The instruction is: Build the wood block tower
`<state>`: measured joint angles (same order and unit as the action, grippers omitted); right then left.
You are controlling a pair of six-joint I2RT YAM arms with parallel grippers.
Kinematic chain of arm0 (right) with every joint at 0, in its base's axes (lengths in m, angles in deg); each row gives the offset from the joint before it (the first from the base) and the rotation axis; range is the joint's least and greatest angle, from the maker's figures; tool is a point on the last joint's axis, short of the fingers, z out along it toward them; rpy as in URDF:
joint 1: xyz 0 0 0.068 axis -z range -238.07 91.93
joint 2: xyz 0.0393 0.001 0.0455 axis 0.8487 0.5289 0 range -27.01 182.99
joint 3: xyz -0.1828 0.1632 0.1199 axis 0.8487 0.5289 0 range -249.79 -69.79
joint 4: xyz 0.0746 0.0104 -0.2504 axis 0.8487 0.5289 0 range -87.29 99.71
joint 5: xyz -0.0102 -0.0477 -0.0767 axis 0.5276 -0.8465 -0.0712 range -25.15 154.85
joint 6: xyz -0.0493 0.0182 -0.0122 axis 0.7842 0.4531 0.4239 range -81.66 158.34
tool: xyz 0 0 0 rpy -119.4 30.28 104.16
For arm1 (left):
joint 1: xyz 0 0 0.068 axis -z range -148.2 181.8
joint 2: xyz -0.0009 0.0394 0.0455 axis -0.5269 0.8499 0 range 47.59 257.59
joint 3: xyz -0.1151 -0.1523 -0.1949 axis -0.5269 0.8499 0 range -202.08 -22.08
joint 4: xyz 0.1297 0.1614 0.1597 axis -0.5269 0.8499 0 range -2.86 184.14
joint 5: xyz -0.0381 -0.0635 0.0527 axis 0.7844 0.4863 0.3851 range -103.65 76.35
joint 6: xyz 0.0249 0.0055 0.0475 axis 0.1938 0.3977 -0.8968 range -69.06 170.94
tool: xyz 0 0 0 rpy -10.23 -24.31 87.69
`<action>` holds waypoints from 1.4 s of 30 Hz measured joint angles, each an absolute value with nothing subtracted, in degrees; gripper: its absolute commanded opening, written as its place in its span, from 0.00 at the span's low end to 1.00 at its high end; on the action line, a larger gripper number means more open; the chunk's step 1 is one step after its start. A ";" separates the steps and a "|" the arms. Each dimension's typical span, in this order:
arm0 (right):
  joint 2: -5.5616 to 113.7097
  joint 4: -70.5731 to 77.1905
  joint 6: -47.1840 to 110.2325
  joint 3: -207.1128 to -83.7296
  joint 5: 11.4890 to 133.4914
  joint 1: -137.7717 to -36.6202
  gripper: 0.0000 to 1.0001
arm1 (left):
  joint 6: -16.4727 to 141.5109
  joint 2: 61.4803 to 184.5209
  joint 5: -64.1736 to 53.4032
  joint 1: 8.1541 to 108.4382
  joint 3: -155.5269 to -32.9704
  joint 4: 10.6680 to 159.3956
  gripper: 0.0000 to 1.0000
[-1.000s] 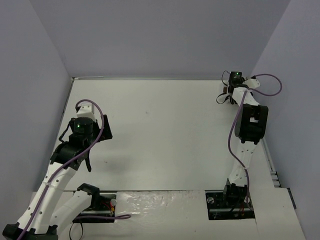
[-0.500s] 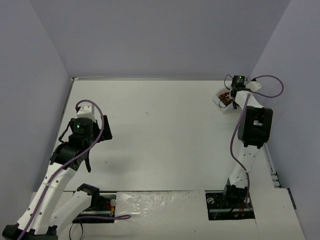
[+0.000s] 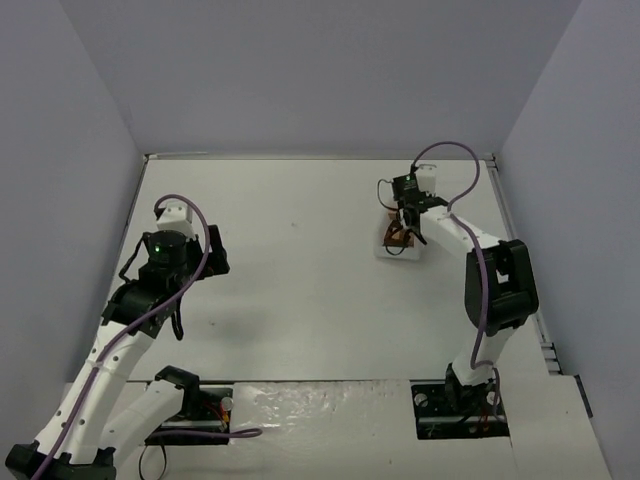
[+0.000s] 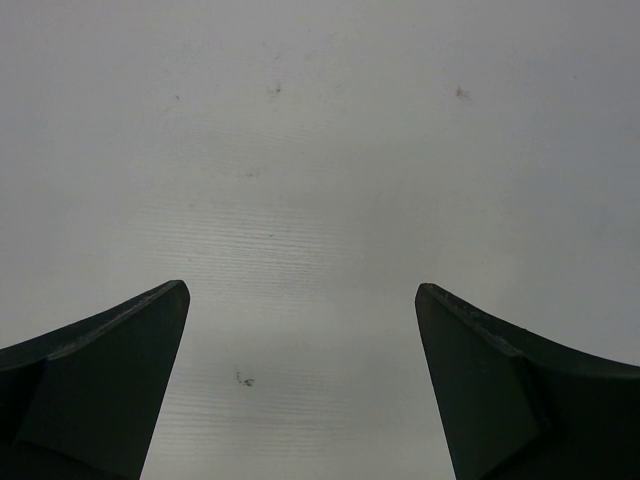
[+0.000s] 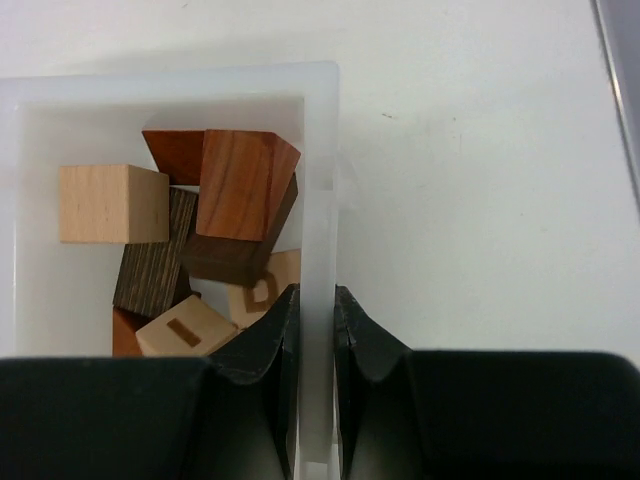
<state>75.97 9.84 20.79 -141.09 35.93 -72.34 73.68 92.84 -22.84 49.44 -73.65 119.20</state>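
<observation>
Several wood blocks lie jumbled in a white plastic tray (image 5: 318,120): a pale cube (image 5: 110,203), a reddish-brown wedge (image 5: 240,185), a dark striped block (image 5: 150,265) and a pale cube with a printed mark (image 5: 185,328). My right gripper (image 5: 317,292) is shut on the tray's right wall, one finger inside and one outside. From above, the tray (image 3: 385,247) sits right of centre under the right gripper (image 3: 405,228). My left gripper (image 4: 300,300) hangs open over bare table at the left (image 3: 190,268). No tower is in view.
The white table (image 3: 300,280) is bounded by grey walls at the left, back and right. A metal rail (image 5: 622,90) runs along the table's right edge. Both arm bases stand at the near edge.
The right gripper closed on the tray wall at the far right corner and dragged the tray leftward and nearer. The left arm has barely moved.
</observation>
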 measured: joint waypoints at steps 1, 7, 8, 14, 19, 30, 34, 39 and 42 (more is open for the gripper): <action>75.35 9.78 22.37 -140.20 35.25 -74.31 0.00 | 73.99 93.15 -22.49 49.47 -73.56 118.77 0.96; 74.31 9.14 32.46 -138.33 24.94 -87.02 0.00 | 75.66 95.42 -20.83 49.94 -70.32 115.22 0.96; 74.31 9.06 33.96 -138.17 23.03 -89.29 0.00 | 75.93 95.71 -20.69 50.03 -69.63 114.85 0.96; 76.48 8.89 43.02 -137.93 10.51 -102.51 0.00 | 78.44 95.83 -20.36 50.21 -64.85 111.96 0.92; 79.92 8.36 48.28 -137.93 1.83 -108.60 0.00 | 81.50 94.67 -20.67 50.21 -60.58 110.77 0.92; 87.53 8.19 53.45 -137.41 -9.66 -116.90 0.00 | 87.24 91.22 -23.04 50.21 -58.81 112.91 0.93; 87.53 8.30 53.57 -136.77 -10.85 -117.00 0.00 | 87.66 89.63 -23.99 50.21 -58.81 114.40 0.93; 87.53 8.19 53.75 -136.62 -11.41 -116.70 0.00 | 86.88 88.37 -25.64 50.21 -59.03 116.57 0.93; 87.53 8.15 54.05 -136.22 -11.86 -116.31 0.00 | 85.35 87.82 -26.66 50.21 -59.80 118.03 0.93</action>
<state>87.53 8.15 54.05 -136.22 -11.86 -116.31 85.35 87.82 -26.66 50.21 -59.80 118.03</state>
